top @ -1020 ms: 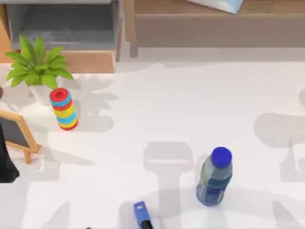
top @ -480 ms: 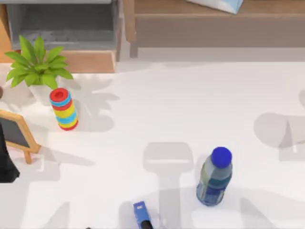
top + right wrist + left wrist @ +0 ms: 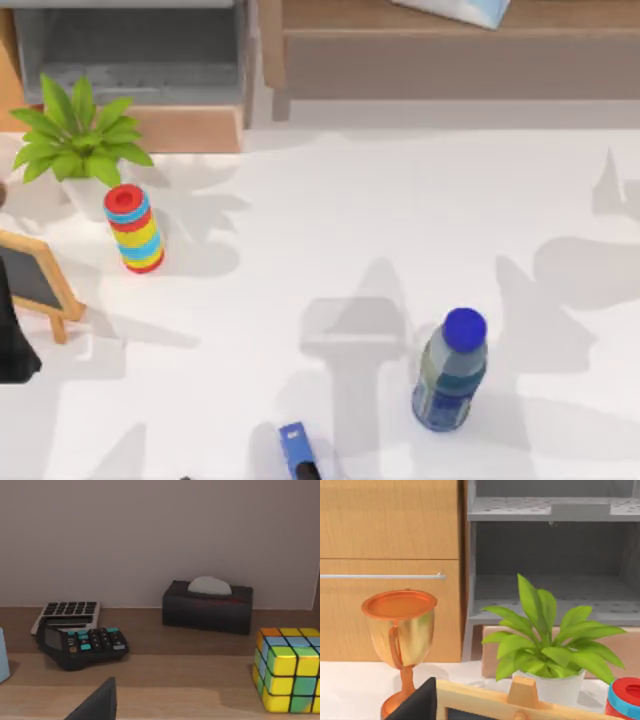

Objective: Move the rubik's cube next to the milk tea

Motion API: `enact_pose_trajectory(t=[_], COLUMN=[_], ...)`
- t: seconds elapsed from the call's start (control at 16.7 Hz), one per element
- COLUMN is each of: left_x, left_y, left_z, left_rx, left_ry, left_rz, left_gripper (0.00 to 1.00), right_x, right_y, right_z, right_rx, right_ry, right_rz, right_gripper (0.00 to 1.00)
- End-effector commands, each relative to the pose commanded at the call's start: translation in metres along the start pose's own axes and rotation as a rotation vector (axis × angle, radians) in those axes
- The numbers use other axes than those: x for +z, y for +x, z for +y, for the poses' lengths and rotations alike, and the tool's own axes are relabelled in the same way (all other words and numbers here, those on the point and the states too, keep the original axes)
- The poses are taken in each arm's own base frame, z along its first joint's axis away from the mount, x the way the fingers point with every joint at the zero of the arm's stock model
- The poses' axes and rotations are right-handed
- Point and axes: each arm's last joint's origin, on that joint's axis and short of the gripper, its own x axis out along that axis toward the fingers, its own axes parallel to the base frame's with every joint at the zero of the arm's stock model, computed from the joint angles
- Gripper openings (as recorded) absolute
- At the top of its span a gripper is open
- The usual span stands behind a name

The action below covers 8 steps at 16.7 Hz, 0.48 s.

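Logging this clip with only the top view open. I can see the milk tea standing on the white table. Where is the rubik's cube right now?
Observer: The right wrist view has the rubik's cube resting on a wooden ledge in front of a plain wall, not on the white table.
Operator: Is anything crowding it up there?
Observer: No. A dark tissue box stands farther back against the wall, clearly apart from the cube.
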Motion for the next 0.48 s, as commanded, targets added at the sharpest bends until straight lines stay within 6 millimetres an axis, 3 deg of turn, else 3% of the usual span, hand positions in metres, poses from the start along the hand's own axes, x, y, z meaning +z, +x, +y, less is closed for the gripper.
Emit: enact_pose_trajectory(t=[0.24, 0.48], left_x=[0.000, 0.000], left_y=[0.000, 0.000], left_z=[0.000, 0.000], left_rx=[0.000, 0.000], left_ry=[0.000, 0.000], left_rz=[0.000, 0.000], left_gripper=[1.00, 1.00], right_x=[-0.044, -0.091], right_y=[0.075, 0.116], right_z=[-0.039, -0.072], right_rx=[0.000, 0.000], right_ry=[0.011, 0.014], right_rz=[0.045, 0.048], right_gripper=[1.00, 1.00])
